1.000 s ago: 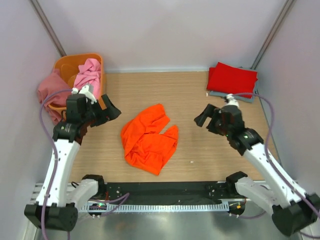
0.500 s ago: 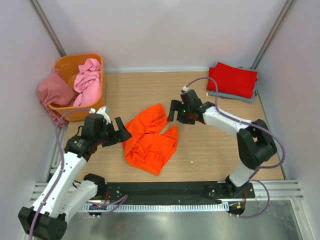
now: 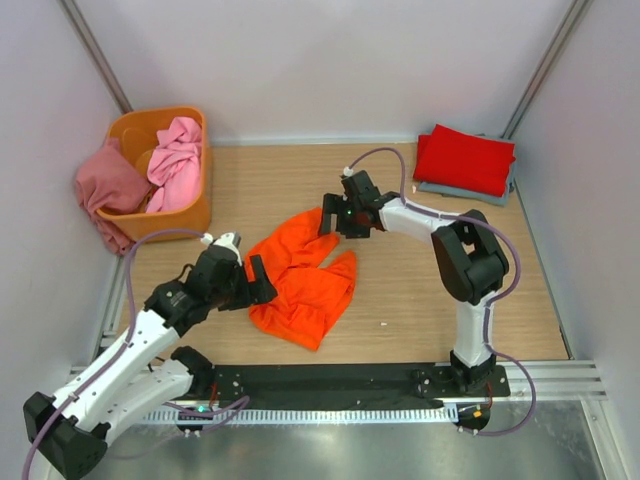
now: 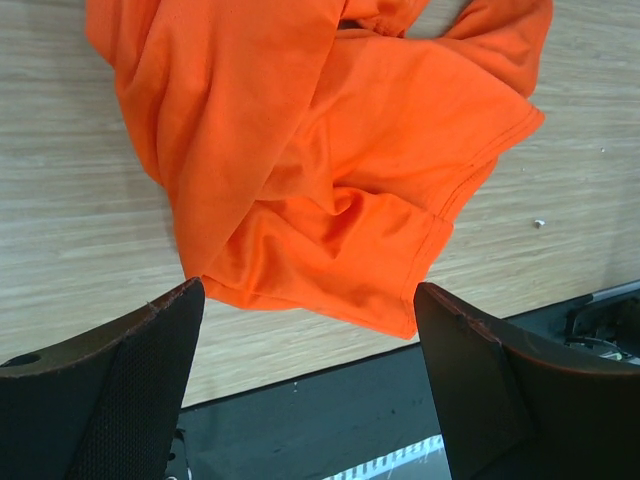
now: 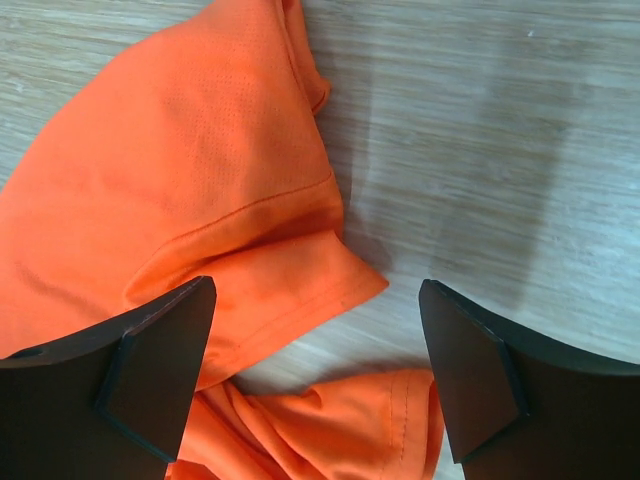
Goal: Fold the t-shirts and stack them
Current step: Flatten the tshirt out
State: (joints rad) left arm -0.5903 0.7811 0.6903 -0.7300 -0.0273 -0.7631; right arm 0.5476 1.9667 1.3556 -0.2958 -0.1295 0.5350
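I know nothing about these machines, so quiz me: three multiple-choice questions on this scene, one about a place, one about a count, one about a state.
1. Where on the table does the orange shirt lie?
A) far right corner
B) the middle
C) near left corner

2. How many folded shirts are stacked at the far right?
A) one
B) two
C) four

3. How are the left pincer and right pincer?
A) shut on cloth
B) out of view
C) open, gripping nothing

Answers:
1 B: it lies crumpled between the two arms.
2 B: the red shirt sits on the grey-blue shirt.
3 C: both wrist views show the jaws wide apart over the cloth.
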